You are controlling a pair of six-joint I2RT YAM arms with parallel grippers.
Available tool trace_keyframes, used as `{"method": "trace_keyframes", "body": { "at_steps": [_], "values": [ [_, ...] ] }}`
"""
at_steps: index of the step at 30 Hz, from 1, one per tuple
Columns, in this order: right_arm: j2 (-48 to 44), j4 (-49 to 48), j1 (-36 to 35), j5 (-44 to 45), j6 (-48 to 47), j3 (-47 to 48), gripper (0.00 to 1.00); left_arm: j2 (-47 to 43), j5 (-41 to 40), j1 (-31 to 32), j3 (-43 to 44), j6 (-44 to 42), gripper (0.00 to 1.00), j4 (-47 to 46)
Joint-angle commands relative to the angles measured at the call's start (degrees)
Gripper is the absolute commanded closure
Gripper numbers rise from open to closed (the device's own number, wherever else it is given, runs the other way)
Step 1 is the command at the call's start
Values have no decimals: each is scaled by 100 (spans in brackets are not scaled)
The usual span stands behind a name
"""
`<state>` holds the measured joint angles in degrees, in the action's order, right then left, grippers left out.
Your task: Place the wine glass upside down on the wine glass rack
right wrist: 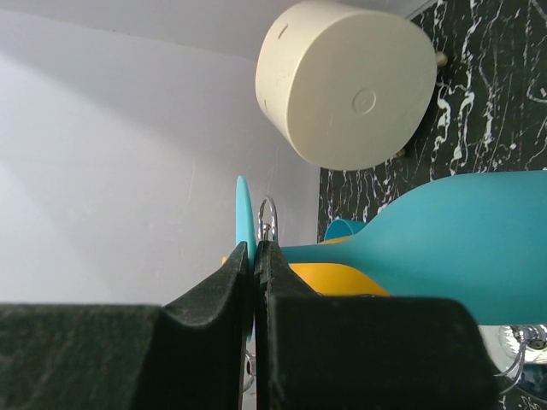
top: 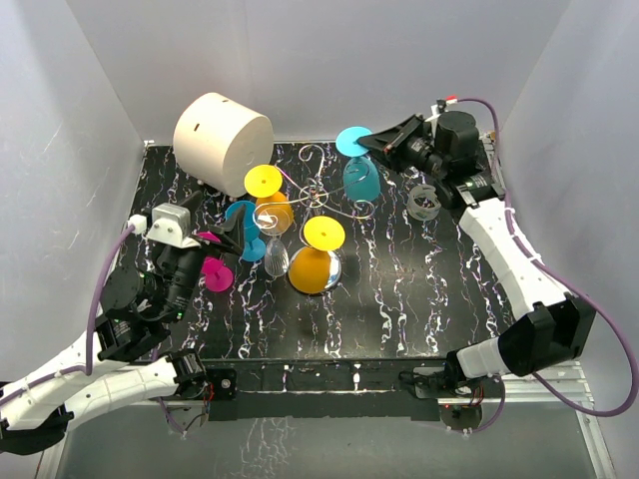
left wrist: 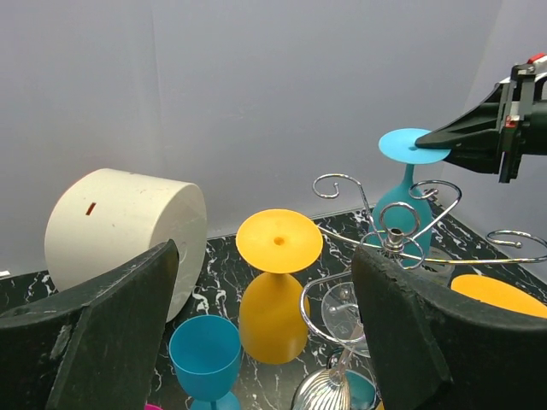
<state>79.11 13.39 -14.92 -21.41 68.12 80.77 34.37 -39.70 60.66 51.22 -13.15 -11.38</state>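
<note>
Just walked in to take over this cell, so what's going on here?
Two robot arms are working around the wire rack, where glasses go upside down. The right gripper, fingers shut, has its tips at the foot of the teal glass, which is inverted at the rack; a pinch cannot be confirmed. The left gripper is open near the blue glass, standing upright. Two yellow glasses are already inverted at the rack.
</note>
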Motion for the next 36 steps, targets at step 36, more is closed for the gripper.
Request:
{"method": "trace_keyframes", "body": {
  "at_steps": [36],
  "values": [
    [-194, -189, -929, -62, -1, 279, 100, -15, -63, 21, -68, -89, 18, -216]
  ]
}}
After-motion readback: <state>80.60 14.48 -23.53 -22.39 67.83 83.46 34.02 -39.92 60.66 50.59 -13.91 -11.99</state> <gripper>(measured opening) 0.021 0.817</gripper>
